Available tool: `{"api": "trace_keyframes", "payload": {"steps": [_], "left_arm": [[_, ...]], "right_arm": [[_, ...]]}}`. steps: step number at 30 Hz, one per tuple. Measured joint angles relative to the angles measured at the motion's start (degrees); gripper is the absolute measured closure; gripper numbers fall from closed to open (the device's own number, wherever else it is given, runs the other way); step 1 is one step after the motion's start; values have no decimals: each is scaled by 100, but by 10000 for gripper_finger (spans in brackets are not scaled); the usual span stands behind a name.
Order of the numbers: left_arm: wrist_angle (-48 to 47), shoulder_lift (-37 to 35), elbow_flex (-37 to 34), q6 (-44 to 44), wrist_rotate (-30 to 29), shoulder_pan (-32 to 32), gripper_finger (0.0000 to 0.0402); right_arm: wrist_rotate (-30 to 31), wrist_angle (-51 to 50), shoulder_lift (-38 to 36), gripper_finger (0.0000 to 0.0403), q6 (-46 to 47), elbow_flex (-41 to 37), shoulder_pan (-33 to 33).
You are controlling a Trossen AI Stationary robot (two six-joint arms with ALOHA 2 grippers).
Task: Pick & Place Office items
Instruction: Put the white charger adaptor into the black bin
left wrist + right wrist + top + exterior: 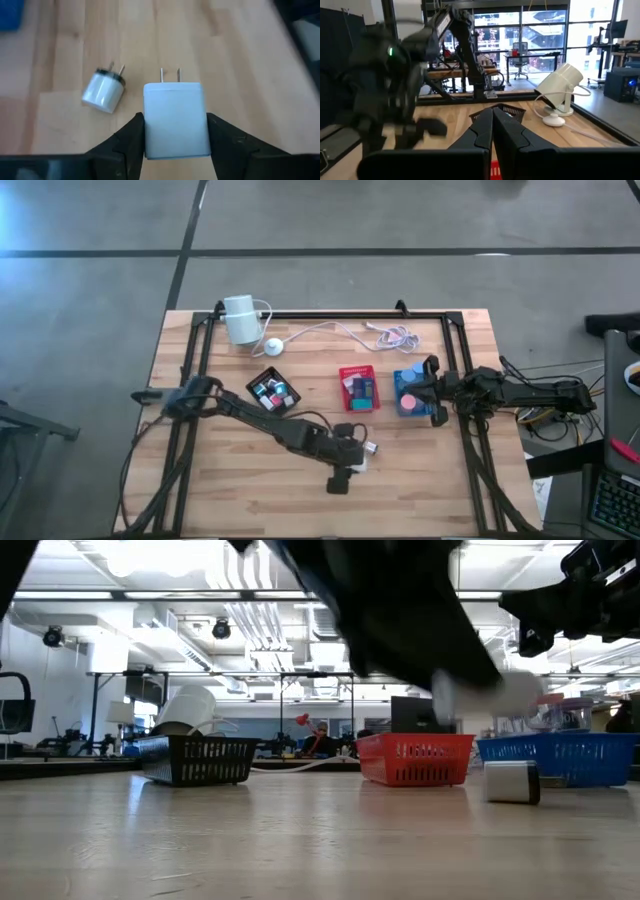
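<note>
Sitting in a row across the middle of the tabletop: black tray toward the left edge, holding small teal, pink, white and dark pieces; red tray at centre, holding a blue and a teal block; blue tray toward the right edge, holding a pink round piece. White cylinder with cable near the far left corner.

Clamped between the left gripper fingers: a white plug block, prongs pointing away from the wrist, jaws half closed and pressing both of its flat sides. Positioned near the front edge, in front of the red tray. Lying just beside it on the wood, apart from the jaws: a round white plug, on its side.

Hovering over the blue tray: right gripper, jaws fully closed, holding nothing.
</note>
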Motion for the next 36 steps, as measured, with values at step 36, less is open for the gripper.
{"api": "trace_keyframes", "payload": {"steps": [36], "left_arm": [[2675, -11145, -8218, 963, -1848, -17, 226]], "right_arm": [[-115, 381, -3, 394, 120, -49, 1]]}}
